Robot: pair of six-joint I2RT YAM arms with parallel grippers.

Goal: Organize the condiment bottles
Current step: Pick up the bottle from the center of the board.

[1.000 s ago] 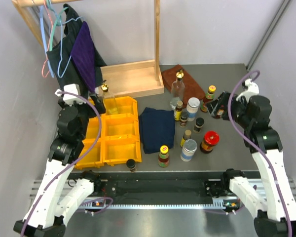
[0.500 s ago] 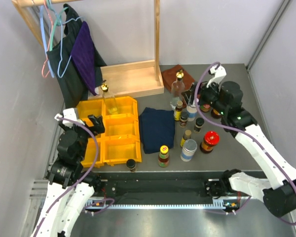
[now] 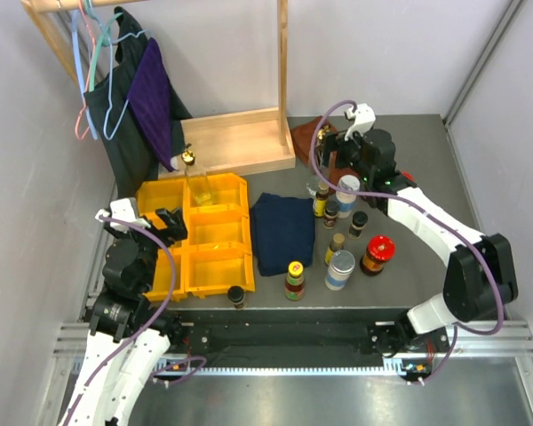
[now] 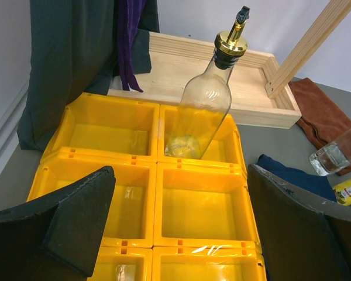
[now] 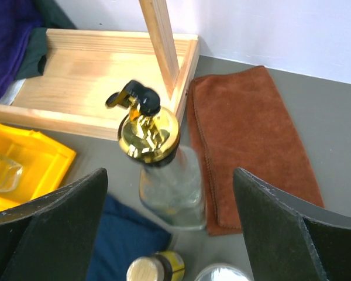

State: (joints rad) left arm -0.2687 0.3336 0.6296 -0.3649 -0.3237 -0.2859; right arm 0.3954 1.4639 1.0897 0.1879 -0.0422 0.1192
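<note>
A clear gold-topped bottle point(image 5: 167, 175) stands by the brown cloth point(image 5: 245, 134). My right gripper point(image 5: 169, 196) point(image 3: 336, 158) is open and hangs over it, one finger on each side, not touching. A second clear gold-topped bottle point(image 4: 205, 111) point(image 3: 195, 177) leans in the back right yellow bin. My left gripper point(image 4: 180, 193) point(image 3: 167, 226) is open and empty above the bins. On the table stand a white-lidded jar point(image 3: 346, 191), a red-lidded jar point(image 3: 377, 253), a yellow-capped sauce bottle point(image 3: 294, 280), a black-capped bottle point(image 3: 359, 222) and several more small bottles.
Yellow bins point(image 3: 215, 232) sit at the left, a folded blue cloth point(image 3: 282, 232) beside them. A wooden tray with a post point(image 3: 240, 142) stands at the back, clothes on hangers point(image 3: 133, 98) to its left. A small dark jar point(image 3: 236, 295) is at the front edge.
My right arm swung from the table's right side leftward to the gold-topped bottle by the brown cloth. My left arm drew back from the bottle in the bin toward the near edge.
</note>
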